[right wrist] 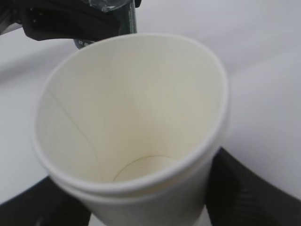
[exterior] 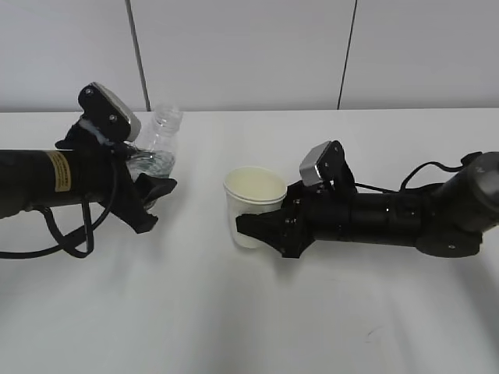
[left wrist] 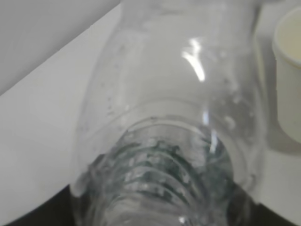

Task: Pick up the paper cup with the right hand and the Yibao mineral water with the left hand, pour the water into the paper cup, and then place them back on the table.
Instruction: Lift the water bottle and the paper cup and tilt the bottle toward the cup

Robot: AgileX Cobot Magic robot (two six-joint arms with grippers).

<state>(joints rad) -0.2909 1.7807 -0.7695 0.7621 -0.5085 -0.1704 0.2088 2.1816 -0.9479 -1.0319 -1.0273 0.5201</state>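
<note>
The paper cup [exterior: 254, 193] stands upright at the table's middle, and its cream inside fills the right wrist view [right wrist: 131, 108], with the bottom circle showing. My right gripper [exterior: 253, 224] is shut on its lower wall, a black finger [right wrist: 237, 188] on each side. The Yibao mineral water [exterior: 161, 139] is a clear uncapped bottle, leaning slightly. My left gripper [exterior: 156, 202] is shut on its lower part. In the left wrist view the bottle [left wrist: 178, 94] fills the frame, with droplets inside and dark fingers [left wrist: 23, 219] at the bottom corners. Its green label [right wrist: 121, 19] shows in the right wrist view.
The white table [exterior: 249, 312] stretches toward the front, with a small dark scuff [exterior: 373, 335] at the front right. A grey panelled wall [exterior: 249, 47] runs behind. A black cable [exterior: 70, 234] loops under the left arm. The cup's edge [left wrist: 289, 70] shows right of the bottle.
</note>
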